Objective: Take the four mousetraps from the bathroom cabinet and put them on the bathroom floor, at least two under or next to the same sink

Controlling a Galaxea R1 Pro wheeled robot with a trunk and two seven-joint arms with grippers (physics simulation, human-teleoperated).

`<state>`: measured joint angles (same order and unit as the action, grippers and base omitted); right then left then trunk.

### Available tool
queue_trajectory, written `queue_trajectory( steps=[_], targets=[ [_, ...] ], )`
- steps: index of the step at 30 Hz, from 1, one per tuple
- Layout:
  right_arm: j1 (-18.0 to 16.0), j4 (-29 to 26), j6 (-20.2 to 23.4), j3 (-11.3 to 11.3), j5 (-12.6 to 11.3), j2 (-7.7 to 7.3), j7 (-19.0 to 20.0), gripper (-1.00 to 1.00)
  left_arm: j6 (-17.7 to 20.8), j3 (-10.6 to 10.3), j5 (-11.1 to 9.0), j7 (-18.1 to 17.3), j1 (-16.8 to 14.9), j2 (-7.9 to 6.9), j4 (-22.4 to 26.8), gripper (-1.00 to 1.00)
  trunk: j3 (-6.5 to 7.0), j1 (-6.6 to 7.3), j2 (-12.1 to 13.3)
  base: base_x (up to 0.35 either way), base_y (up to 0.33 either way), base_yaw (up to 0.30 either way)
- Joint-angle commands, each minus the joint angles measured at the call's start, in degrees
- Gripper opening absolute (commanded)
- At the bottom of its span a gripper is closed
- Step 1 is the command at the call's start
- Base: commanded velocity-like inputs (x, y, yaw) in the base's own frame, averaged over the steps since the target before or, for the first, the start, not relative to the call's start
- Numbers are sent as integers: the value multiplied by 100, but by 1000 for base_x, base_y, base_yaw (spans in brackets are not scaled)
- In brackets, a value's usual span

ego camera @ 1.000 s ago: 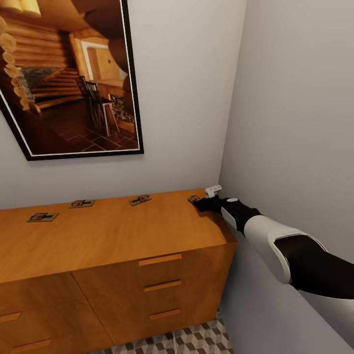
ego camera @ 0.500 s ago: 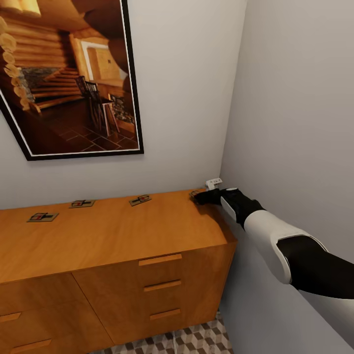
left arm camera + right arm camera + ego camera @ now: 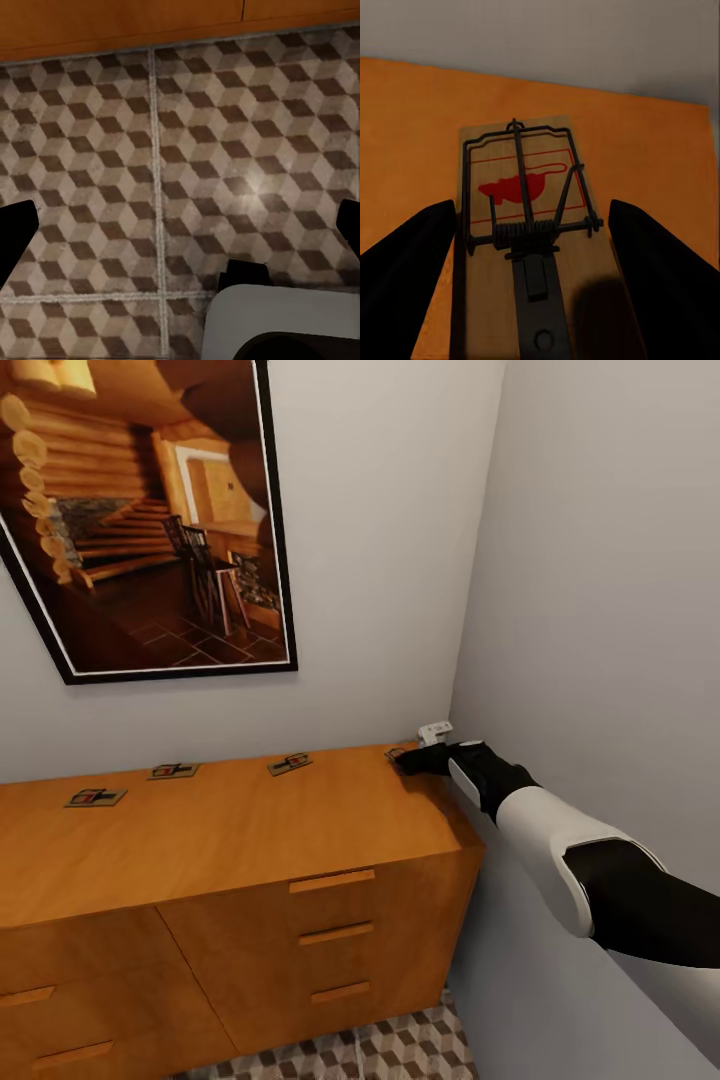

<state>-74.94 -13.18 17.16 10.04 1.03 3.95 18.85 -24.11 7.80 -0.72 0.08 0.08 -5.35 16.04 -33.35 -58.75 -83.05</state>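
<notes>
Holding corner mousetrap (image 3: 525, 225) over cabinet (image 3: 230, 840) top: right hand (image 3: 405, 758), fingers closed; three mousetraps (image 3: 172, 770) alongside.

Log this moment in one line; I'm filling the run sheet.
phase: carry | right end effector: closed, holding trap over cabinet | three traps left of it on top | none on floor

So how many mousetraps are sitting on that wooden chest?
3, all on the cabinet top: one far left, one next to it, and one mid-top; a fourth, at the right end, is held between the right gripper's closed fingers.
</notes>
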Motion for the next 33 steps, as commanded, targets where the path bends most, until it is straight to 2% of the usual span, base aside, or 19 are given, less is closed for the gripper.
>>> queue_trajectory(
  steps=[1, 33],
  targets=[
    [-3, -9, 41, 7, 11, 0, 13, -100, -10, 2, -7, 1, 1, 0, 4, 100, -5, 2, -3, -203, 163, 0],
    [-3, -2, 60, 24, 20, -14, -1, -100, -10, 2, -7, 1, 1, -1, 4, 100, -5, 2, -3, -255, 174, 0]
  ],
)
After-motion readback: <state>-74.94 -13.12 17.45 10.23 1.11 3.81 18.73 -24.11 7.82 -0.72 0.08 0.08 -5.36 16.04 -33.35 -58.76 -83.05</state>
